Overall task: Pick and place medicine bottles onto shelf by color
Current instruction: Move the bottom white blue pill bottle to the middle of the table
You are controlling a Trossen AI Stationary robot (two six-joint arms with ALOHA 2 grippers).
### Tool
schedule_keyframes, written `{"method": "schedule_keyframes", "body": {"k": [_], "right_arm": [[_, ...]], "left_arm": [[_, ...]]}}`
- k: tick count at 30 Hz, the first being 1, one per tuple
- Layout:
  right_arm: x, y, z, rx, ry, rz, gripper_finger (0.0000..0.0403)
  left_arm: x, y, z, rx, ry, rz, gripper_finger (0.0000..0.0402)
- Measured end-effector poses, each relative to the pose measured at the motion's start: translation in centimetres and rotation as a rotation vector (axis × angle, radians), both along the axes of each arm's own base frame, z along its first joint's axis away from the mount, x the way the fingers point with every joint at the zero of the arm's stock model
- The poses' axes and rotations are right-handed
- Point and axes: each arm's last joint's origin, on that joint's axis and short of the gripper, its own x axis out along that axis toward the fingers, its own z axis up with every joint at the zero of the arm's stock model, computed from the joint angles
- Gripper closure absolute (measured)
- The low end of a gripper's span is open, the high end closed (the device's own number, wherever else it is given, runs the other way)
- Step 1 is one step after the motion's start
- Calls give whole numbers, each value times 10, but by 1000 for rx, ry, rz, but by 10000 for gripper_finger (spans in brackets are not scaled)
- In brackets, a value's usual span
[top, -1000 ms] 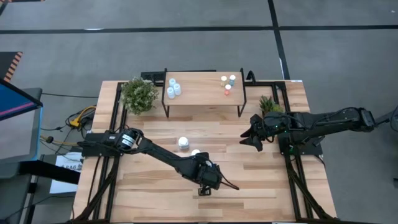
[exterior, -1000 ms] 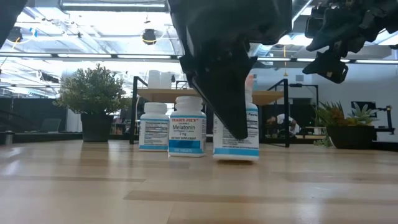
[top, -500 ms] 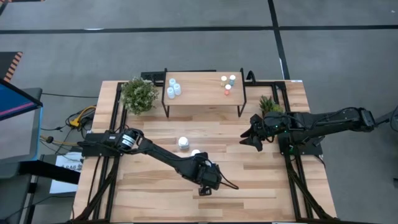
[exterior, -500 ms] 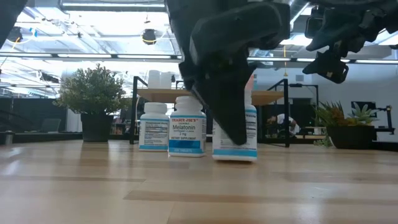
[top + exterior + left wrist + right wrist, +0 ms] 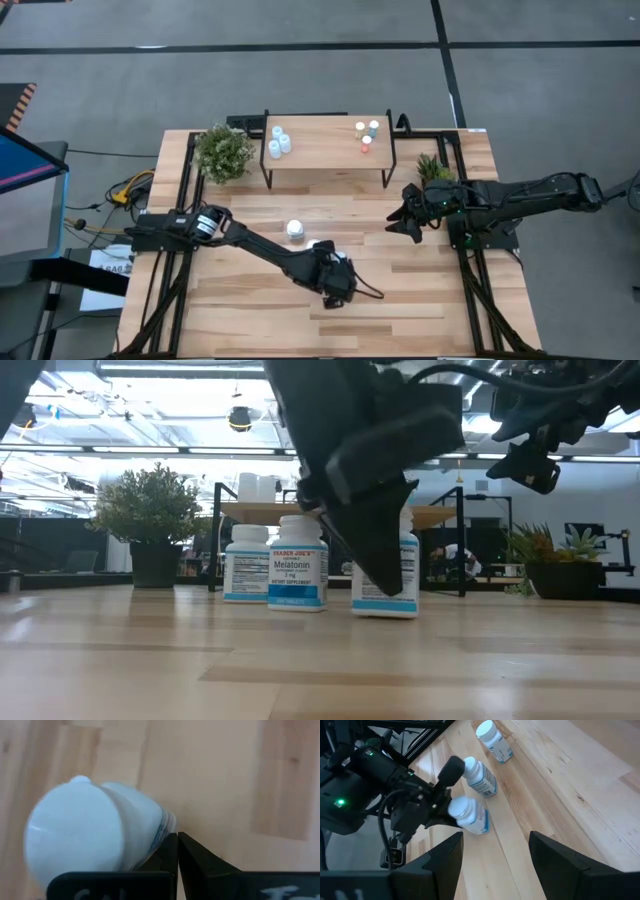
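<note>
The counter [image 5: 420,290] carries the shelf [image 5: 325,150], well beyond both grippers. The left gripper [image 5: 338,290], its jaws closed with nothing between them, presses against a white bottle [image 5: 388,575] beside them; two more white bottles [image 5: 298,575] stand just behind. The right gripper [image 5: 408,222] hovers off to the side, jaws open and empty.
</note>
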Motion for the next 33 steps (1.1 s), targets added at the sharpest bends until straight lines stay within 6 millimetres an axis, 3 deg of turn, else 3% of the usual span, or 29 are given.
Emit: {"method": "schedule_keyframes", "body": {"k": [19, 33], "right_arm": [[1, 0, 2, 31, -18, -16, 154], [1, 0, 2, 52, -13, -28, 154]], "left_arm": [[15, 53, 0, 110, 4, 63, 401], [24, 103, -1, 57, 64, 15, 401]]}}
